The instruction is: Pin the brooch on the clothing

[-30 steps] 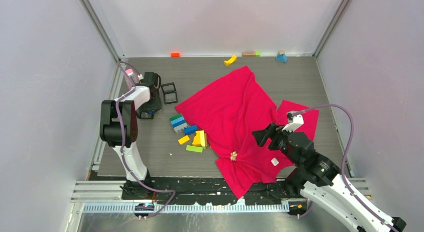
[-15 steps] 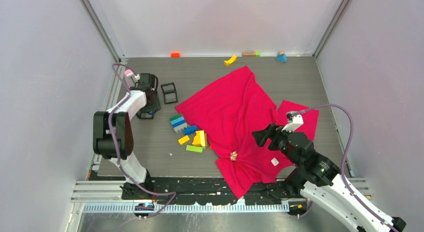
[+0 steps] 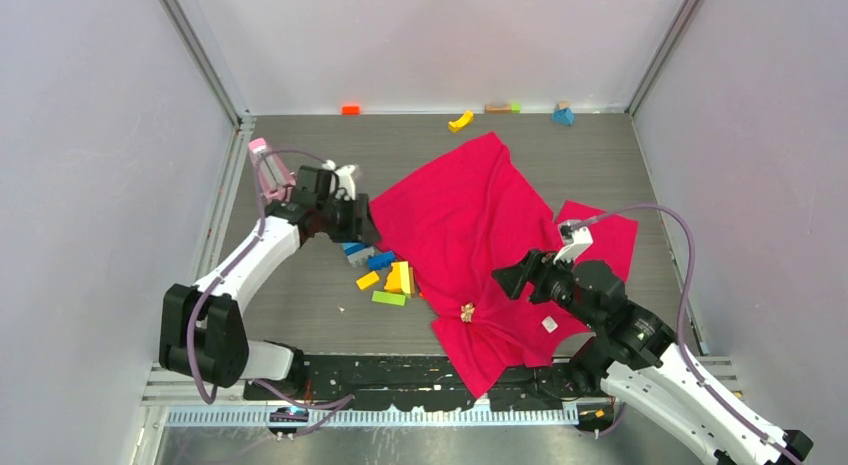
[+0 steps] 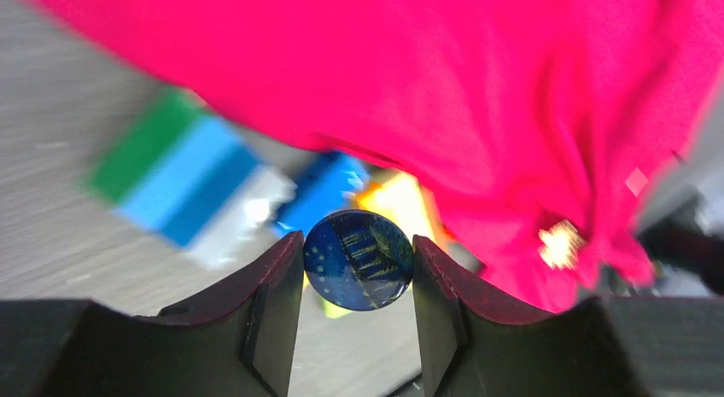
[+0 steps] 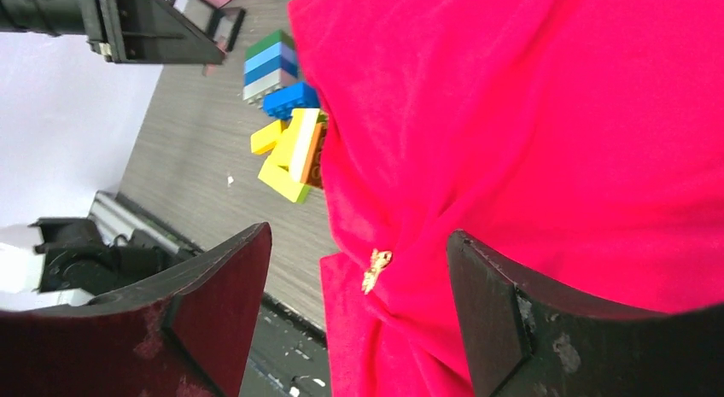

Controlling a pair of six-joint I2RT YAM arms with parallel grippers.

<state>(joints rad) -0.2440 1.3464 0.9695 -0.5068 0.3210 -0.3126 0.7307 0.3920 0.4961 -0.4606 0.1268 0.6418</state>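
The crimson T-shirt (image 3: 470,205) lies spread on the table, with its white label (image 3: 549,325) near the front. A tiny pale gold, star-like brooch (image 3: 467,311) sits on a fold of the shirt near its front edge. It also shows in the right wrist view (image 5: 376,267) and, blurred, in the left wrist view (image 4: 559,243). My left gripper (image 3: 360,225) is at the shirt's left edge, shut on a round dark-blue badge (image 4: 359,260). My right gripper (image 3: 512,282) hovers open and empty over the shirt (image 5: 529,115), just right of the brooch.
A cluster of toy blocks (image 3: 385,275) in blue, green, yellow and orange lies against the shirt's left edge. Single blocks lie along the back wall: orange (image 3: 350,109), yellow (image 3: 460,121) and blue (image 3: 562,114). The table's front edge runs just below the brooch.
My left arm has swung from the far left, by the black wire frames, rightward to the shirt's left edge. My right gripper has shifted slightly left toward the brooch.
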